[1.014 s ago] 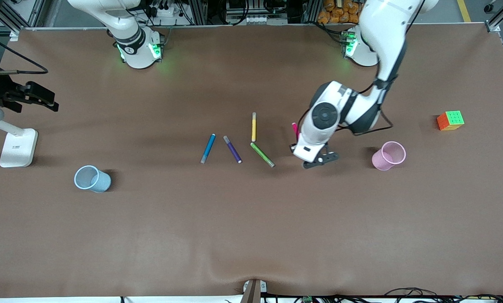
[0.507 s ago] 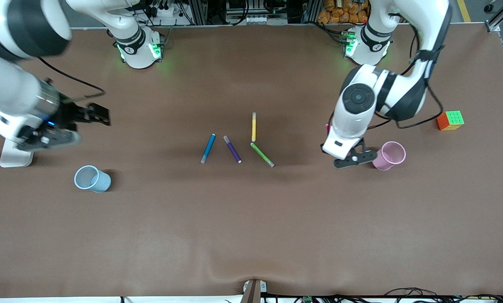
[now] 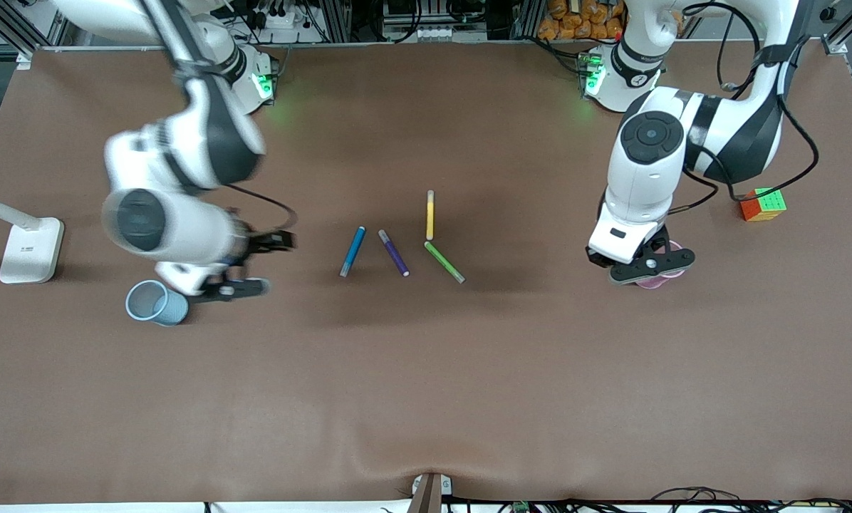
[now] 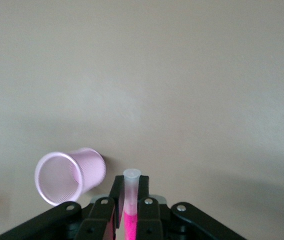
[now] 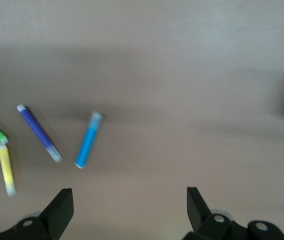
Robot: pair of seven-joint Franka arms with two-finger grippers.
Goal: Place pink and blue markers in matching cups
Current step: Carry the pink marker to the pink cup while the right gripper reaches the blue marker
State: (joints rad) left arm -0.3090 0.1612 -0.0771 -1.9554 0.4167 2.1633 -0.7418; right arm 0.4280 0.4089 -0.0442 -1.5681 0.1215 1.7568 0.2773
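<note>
My left gripper (image 4: pixel 130 186) is shut on the pink marker (image 4: pixel 131 220), whose pale end (image 4: pixel 131 176) sticks out past the fingertips. In the left wrist view the pink cup (image 4: pixel 69 175) stands close beside that end, apart from it. In the front view the left hand covers most of the pink cup (image 3: pixel 655 283). My right gripper (image 5: pixel 129 205) is open and holds nothing; it hangs (image 3: pixel 273 242) between the blue cup (image 3: pixel 157 303) and the blue marker (image 3: pixel 352 251). The blue marker (image 5: pixel 88 139) lies flat on the table.
Purple (image 3: pixel 393 252), yellow (image 3: pixel 430 214) and green (image 3: pixel 444 261) markers lie beside the blue one. A colour cube (image 3: pixel 763 204) sits toward the left arm's end of the table. A white stand base (image 3: pixel 30 249) sits at the right arm's end.
The left arm has carried the pink marker from beside the green marker over to the pink cup. The right arm has swung in from the table's end to beside the blue cup.
</note>
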